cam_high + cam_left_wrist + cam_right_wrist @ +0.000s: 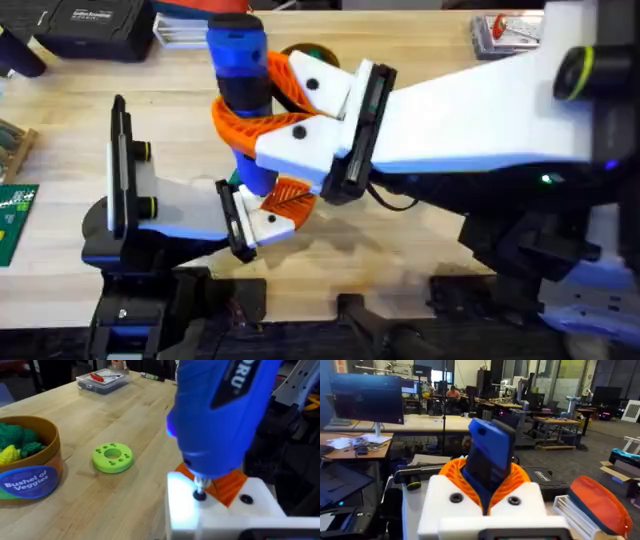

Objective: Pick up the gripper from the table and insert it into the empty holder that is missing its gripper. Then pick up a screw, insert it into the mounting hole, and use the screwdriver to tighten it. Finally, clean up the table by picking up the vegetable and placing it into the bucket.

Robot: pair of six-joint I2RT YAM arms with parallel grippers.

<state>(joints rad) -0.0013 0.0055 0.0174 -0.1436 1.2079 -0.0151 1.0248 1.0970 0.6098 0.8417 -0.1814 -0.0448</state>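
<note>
Upright, the screwdriver (240,75) is clamped in the right claw (285,125), its bit on a dark screw (200,495) atop a white part (220,512). Beside it lies a lime disc (112,457), then the bucket (31,467) holding green vegetables (17,437). The left claw's (275,205) grip I cannot tell.

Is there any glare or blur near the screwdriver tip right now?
Left wrist view: the screwdriver is close and soft-edged, and a bright glow washes out the white part under its bit; the bucket label reads clearly. Overhead view: the right gripper is large and a bit blurred. Right wrist view: the background room is sharp.
</note>
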